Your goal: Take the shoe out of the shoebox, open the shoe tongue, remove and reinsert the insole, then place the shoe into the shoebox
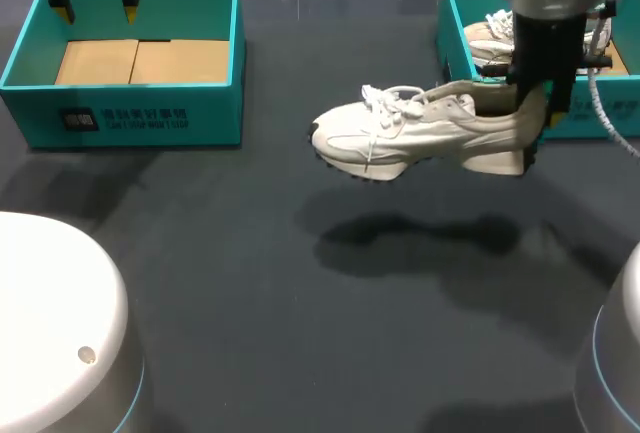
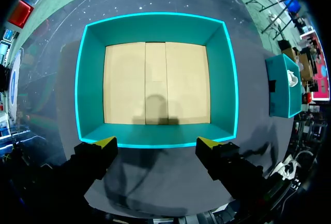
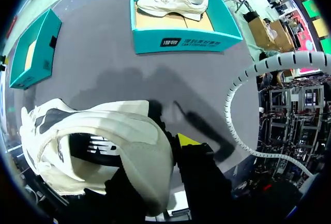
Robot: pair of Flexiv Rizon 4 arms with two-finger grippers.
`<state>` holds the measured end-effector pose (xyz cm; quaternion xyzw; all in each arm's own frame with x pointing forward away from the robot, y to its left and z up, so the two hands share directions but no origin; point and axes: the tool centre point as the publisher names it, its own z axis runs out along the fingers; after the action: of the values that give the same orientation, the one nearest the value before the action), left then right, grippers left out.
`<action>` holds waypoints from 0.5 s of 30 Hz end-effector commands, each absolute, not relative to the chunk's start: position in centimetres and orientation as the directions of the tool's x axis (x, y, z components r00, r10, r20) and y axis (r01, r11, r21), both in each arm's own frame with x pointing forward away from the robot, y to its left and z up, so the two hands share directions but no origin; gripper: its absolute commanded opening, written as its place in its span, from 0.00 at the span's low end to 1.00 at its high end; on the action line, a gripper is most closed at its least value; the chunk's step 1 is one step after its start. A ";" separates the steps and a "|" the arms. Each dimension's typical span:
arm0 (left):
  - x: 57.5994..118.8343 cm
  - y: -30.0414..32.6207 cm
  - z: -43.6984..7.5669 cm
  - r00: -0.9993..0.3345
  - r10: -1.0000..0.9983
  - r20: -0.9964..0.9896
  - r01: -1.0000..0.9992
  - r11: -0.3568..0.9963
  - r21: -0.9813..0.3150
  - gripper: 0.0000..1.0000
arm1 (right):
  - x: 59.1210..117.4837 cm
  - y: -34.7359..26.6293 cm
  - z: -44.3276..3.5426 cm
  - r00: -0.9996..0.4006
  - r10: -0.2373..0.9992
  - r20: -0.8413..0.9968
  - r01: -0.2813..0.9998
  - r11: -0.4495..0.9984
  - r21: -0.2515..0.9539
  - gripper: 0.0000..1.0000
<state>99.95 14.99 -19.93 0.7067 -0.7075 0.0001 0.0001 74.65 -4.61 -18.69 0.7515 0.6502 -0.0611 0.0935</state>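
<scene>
White mesh and pale leather: the shoe hangs clear of the dark table, pinched at its heel by my right gripper. In the right wrist view one yellow fingertip lies against the outer side of the heel. The other finger is hidden by the shoe, so I only know the grip from the heel wall clamped between the two. The shoe sits roughly level with its sole down. Its toe points away from the gripper toward my left arm's side, and the loose laces lie on top. Its shadow falls on the table right under it.

Ahead of my right gripper and well apart from it stands the right shoebox, teal, with a second shoe sitting upright on the cardboard inside.

My left gripper hovers above the left shoebox. Its fingers are spread wide with nothing between them and touch nothing. Both yellow tips sit over one rim of that box. Ahead of them is the box's bare cardboard floor, where the gripper's shadow falls. The two shoeboxes stand well apart, with the held shoe between them and nearer the right one.
</scene>
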 end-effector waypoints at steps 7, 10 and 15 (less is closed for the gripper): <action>100.0 15.0 -19.9 -0.001 -1.000 0.000 -1.000 0.001 0.000 1.00 | 73.4 -2.0 -21.8 0.150 0.964 -0.221 0.989 -0.146 0.035 0.00; 100.0 15.0 -19.9 -0.001 -1.000 0.000 -1.000 0.001 0.000 1.00 | 73.4 -2.0 -21.8 0.150 0.964 -0.221 0.989 -0.146 0.035 0.00; 100.0 15.0 -19.9 -0.001 -1.000 0.000 -1.000 0.001 0.000 1.00 | 73.4 -2.0 -21.8 0.150 0.964 -0.221 0.989 -0.146 0.035 0.00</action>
<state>99.95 15.00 -19.93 0.7067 -0.7075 0.0001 0.0001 73.24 -2.21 -21.95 0.7532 0.6482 -0.0711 0.0863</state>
